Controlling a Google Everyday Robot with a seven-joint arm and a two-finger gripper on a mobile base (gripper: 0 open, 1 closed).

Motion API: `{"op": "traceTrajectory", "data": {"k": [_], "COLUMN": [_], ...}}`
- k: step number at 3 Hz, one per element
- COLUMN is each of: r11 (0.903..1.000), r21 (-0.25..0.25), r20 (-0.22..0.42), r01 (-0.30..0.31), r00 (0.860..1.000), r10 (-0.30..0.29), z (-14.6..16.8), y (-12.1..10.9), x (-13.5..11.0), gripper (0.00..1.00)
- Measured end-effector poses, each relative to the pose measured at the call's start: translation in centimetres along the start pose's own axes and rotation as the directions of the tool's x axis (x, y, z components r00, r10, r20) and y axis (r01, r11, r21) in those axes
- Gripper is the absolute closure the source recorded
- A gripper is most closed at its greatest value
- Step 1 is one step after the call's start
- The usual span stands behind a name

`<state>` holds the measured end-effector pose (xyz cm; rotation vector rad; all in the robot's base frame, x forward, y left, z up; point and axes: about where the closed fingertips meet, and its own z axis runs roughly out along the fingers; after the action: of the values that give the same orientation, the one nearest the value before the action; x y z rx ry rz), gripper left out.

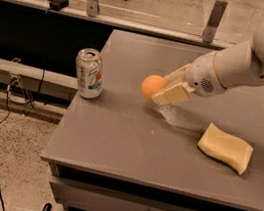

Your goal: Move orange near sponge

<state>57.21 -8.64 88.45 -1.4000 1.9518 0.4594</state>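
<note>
Currently: gripper (165, 86) clamped on the orange (151, 86), which sits at its tip, just above the table (115, 140). Sponge (225, 147): lying flat, right of the gripper and nearer the front edge, well apart. Soda can (89, 73): left of gripper

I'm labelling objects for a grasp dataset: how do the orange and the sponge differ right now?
The orange is a small round ball; the sponge is a wider, flat block with wavy edges. The orange is deep orange, the sponge pale yellow. The orange sits clasped in the gripper near the middle of the table; the sponge lies free toward the right front. Both are over that same grey tabletop.
</note>
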Motion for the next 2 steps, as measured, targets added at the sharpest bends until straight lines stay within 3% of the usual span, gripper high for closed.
{"op": "traceTrajectory", "data": {"k": [2], "r11": [0.9992], "r21": [0.038], "r20": [-0.103], "r01": [-0.006], "r00": [0.995], "r10": [0.01], "z": [-5.2], "y": [-2.8], "x": [5.5], "gripper": [1.0]}}
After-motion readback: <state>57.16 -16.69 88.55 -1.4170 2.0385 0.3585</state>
